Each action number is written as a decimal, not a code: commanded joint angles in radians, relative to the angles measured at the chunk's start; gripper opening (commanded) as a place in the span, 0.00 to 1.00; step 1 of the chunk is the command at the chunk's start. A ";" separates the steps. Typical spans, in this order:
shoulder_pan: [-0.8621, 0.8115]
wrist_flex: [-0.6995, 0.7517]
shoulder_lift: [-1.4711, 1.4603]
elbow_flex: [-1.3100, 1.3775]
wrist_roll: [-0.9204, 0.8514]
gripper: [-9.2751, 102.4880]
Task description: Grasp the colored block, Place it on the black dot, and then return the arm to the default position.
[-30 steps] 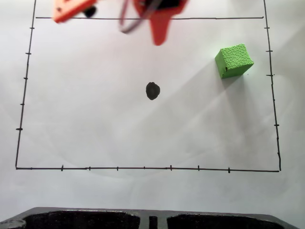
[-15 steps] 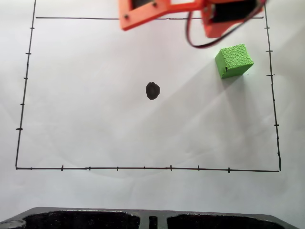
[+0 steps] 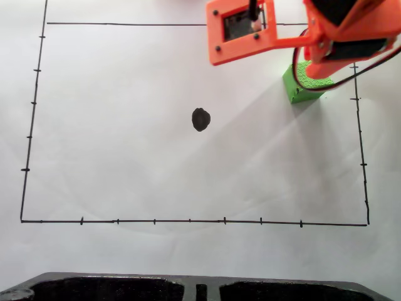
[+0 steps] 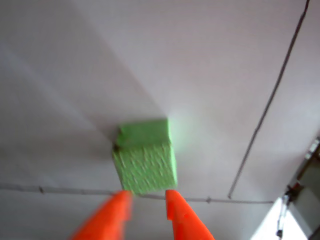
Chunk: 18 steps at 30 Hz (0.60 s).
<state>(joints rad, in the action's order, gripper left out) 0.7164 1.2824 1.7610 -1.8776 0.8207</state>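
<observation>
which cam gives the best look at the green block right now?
Wrist view. The green block sits whole and unobstructed on the white paper, just ahead of the orange fingers, though the picture is blurred. In the fixed view the arm covers the upper right part of the block, leaving its lower left part visible.

Orange fingers (image 4: 145,202) slightly parted

The desk (image 3: 125,263) is covered by a sheet of white paper (image 3: 113,94) that bears a hand-drawn black border (image 3: 188,221) with small ticks along its sides. The black dot (image 3: 200,119) sits on the paper near the middle of the bordered area. The colored block (image 3: 301,88) rests on the paper close to the far right corner of the border, partly covered in the fixed view; it seems, in the blurred wrist view, to lie just inside the corner lines (image 4: 145,162).
</observation>
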 commanded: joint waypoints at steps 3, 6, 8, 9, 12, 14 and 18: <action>0.015 0.020 -0.003 0.054 0.009 0.29; 0.017 0.032 -0.006 0.055 0.009 0.32; 0.014 0.044 -0.015 0.055 0.002 0.33; 0.009 0.049 -0.021 0.055 0.000 0.34; 0.005 0.055 -0.040 0.055 -0.009 0.38; 0.003 0.054 -0.049 0.055 -0.014 0.40; -0.002 0.051 -0.069 0.055 -0.035 0.41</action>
<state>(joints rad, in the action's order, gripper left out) 0.7256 1.3346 1.6966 -1.8592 0.8023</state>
